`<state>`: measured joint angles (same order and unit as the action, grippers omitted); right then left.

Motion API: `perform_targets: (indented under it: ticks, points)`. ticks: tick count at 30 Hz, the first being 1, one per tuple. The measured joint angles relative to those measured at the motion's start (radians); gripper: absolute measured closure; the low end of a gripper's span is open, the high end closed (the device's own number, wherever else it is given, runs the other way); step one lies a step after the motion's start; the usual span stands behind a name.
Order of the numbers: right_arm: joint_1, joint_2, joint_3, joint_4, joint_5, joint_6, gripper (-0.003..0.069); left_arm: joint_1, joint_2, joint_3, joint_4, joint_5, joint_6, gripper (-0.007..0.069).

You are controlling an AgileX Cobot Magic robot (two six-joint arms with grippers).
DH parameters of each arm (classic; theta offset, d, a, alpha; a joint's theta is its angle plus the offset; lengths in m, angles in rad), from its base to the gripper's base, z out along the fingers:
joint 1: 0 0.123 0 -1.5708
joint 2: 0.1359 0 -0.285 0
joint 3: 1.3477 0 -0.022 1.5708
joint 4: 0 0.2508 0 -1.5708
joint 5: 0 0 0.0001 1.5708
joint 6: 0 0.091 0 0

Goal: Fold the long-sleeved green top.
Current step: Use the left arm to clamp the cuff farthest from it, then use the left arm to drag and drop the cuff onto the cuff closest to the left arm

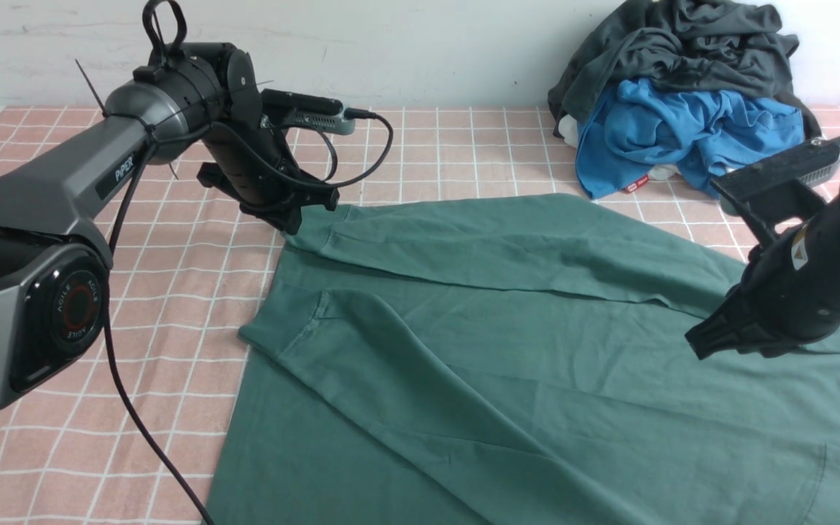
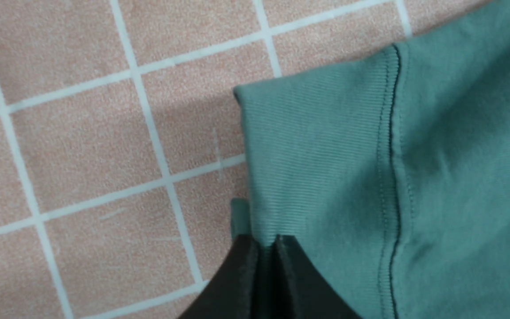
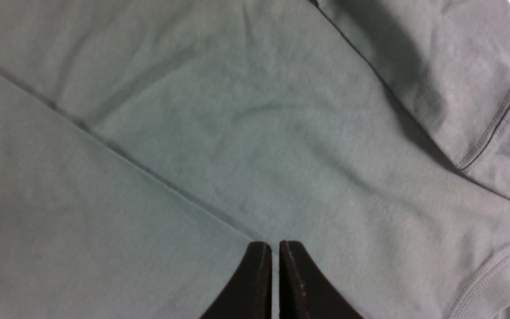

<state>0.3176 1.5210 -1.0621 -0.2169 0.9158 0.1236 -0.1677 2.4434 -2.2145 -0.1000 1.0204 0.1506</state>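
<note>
1. LEFT GRIPPER, FAR SIDE: The robot's left gripper [image 1: 292, 223] clenches the cuff end of the far sleeve [image 1: 464, 251] of the green long-sleeved top [image 1: 609, 408], spread over a pink checked cloth [image 1: 172, 364]. The blue garment [image 1: 690, 135] and dark charcoal garment [image 1: 690, 44] lie bundled beyond it.

2. RIGHT GRIPPER, OVER THE TOP: The right gripper [image 1: 704, 350] is closed above the fabric — no cloth shows between its tips.

3. THE STEP IN HAND: Both sleeves lie across the body, the near cuff [image 1: 292, 321] at its left edge. The work appears to be squaring the far sleeve, an early stage of the fold.

4. DOING IT WELL: The left arm should draw the cuff gently along the sleeve's line, low and level, then release it flat. A hard pull could drag the body askew or catch the layer beneath — the right gripper would do best to keep clear unless the cloth needs steadying.
</note>
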Motion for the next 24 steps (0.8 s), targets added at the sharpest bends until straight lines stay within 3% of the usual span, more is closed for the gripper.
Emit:
perform_targets:
  ticks: [6, 16, 24]
  points:
    - [0.000, 0.000, 0.000, 0.000, 0.000, -0.004, 0.0635, 0.000, -0.009, 0.000, -0.027, 0.011, 0.014, 0.0608]
    - [0.000, -0.060, -0.001, -0.045, 0.049, -0.015, 0.0635, 0.000, -0.217, 0.011, -0.136, 0.194, -0.021, 0.0608]
    - [0.000, -0.275, -0.001, 0.022, 0.061, -0.015, 0.0635, 0.000, -0.574, 0.318, -0.146, 0.210, -0.069, 0.0608]
